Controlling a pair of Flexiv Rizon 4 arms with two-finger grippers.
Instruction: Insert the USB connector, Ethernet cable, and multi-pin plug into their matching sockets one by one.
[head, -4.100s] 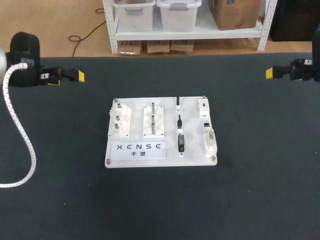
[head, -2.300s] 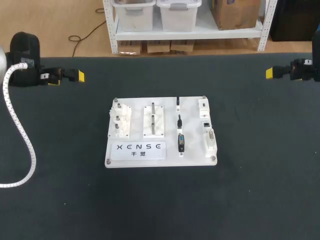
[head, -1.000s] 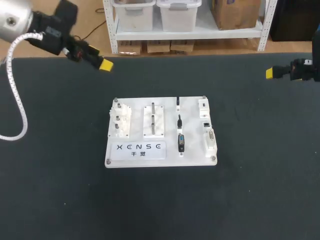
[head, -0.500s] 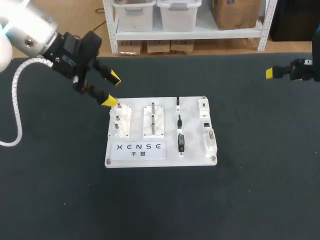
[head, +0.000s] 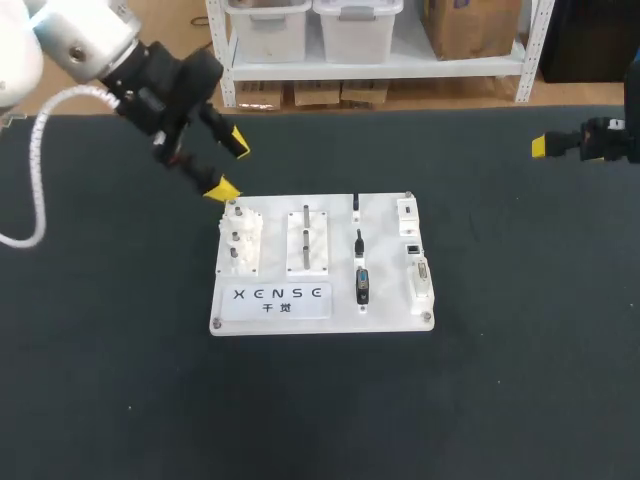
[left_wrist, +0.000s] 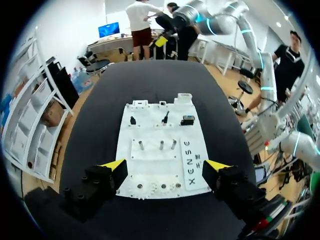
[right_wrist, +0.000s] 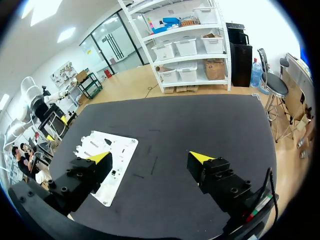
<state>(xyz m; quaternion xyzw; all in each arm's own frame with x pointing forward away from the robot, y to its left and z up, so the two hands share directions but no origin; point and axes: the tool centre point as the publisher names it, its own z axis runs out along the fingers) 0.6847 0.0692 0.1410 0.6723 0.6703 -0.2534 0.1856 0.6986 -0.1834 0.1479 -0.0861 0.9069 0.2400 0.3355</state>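
Both jaws wide apart, empty; L arm (head: 150, 75) near board's (head: 385, 240) rear-left corner, R arm (head: 600, 140) far right.

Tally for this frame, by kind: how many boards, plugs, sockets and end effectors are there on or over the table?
Board: 1
Plugs: 3
Sockets: 3
End effectors: 2
Total: 9
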